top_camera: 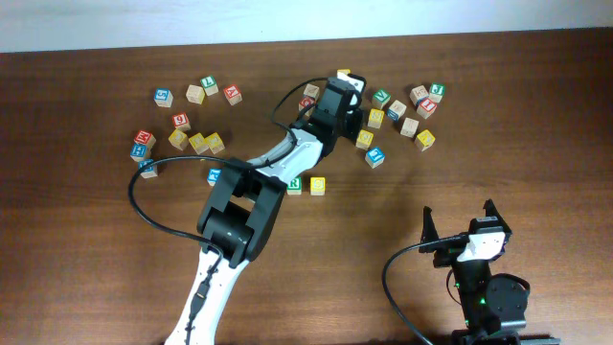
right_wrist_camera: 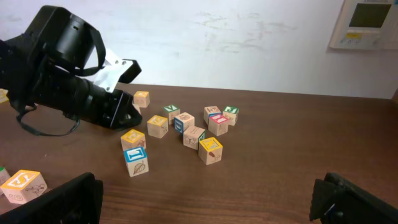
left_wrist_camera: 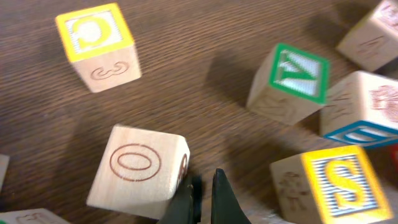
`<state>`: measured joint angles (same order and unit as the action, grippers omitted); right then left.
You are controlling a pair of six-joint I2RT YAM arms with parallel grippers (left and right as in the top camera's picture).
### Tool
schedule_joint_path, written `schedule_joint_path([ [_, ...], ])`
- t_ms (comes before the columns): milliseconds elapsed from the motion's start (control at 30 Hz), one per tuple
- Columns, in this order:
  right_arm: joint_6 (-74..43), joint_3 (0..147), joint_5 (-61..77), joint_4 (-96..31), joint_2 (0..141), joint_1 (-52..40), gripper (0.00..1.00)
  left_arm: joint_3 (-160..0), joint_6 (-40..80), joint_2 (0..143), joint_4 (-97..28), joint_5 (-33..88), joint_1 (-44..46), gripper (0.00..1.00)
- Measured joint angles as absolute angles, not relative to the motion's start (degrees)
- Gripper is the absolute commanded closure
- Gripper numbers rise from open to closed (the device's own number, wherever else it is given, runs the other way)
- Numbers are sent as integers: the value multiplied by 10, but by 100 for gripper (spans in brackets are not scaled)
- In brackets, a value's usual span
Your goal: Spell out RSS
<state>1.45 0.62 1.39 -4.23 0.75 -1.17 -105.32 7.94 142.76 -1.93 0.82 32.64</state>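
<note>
At table centre: R cube (top_camera: 294, 184), with a yellow cube (top_camera: 317, 185) just to its right.
Far cluster: left gripper (left_wrist_camera: 204, 190) pinched closed and empty, between O cube (left_wrist_camera: 134, 168) and yellow S cube (left_wrist_camera: 339, 180).
Near right: right gripper (top_camera: 461, 221) spread wide, holding nothing.

Green "R" cube (top_camera: 294, 183) sits flat near the middle of the worktop (top_camera: 517, 86), letter face up. Just beside it on its right, squared up with it, is the first yellow "S" cube (top_camera: 317, 185). The second yellow "S" cube (left_wrist_camera: 339, 180) lies well apart, nearer the far edge, yellow face up.
</note>
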Motion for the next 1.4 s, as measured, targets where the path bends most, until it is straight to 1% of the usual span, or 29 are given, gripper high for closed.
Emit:
schedule_joint_path([
  [100,15,6,14,-43,8,-12,2,-1053,77,1429,-23,-5,325,100],
  [133,15,6,14,-42,8,-12,2,-1055,77,1429,-25,-6,325,99],
  [167,15,6,14,-42,8,-12,2,-1057,77,1429,-26,-7,324,95],
  [267,15,6,14,-42,8,-12,2,-1063,74,1428,-27,-4,324,73],
  [300,15,6,14,-42,8,-12,2,-1065,71,1427,-27,2,325,55],
  [333,15,6,14,-42,8,-12,2,-1065,74,1425,-28,11,326,43],
  [400,15,6,14,-42,8,-12,2,-1065,72,1415,-32,31,331,41],
  [433,15,6,14,-42,8,-12,2,-1065,71,1409,-34,40,335,33],
  [467,15,6,14,-42,8,-12,2,-1065,71,1402,-39,47,343,32],
  [667,15,6,14,-42,8,-12,2,-1068,71,1393,-67,48,383,32],
  [767,15,6,14,-42,8,-12,2,-1068,71,1393,-66,32,383,38],
  [833,15,6,14,-42,8,-12,2,-1068,71,1393,-66,26,381,47],
  [867,15,6,14,-42,8,-12,2,-1069,73,1393,-65,24,380,48],
  [1067,15,6,14,-42,8,-12,2,-1071,50,1393,-71,28,379,45],
  [1167,15,6,14,-42,8,-12,2,-1071,9,1393,-76,32,380,36],
  [1233,15,6,14,-42,8,-12,2,-1071,-16,1393,-76,39,383,33],
  [1400,15,6,14,-42,8,-12,2,-1072,-63,1393,-75,54,395,35],
])
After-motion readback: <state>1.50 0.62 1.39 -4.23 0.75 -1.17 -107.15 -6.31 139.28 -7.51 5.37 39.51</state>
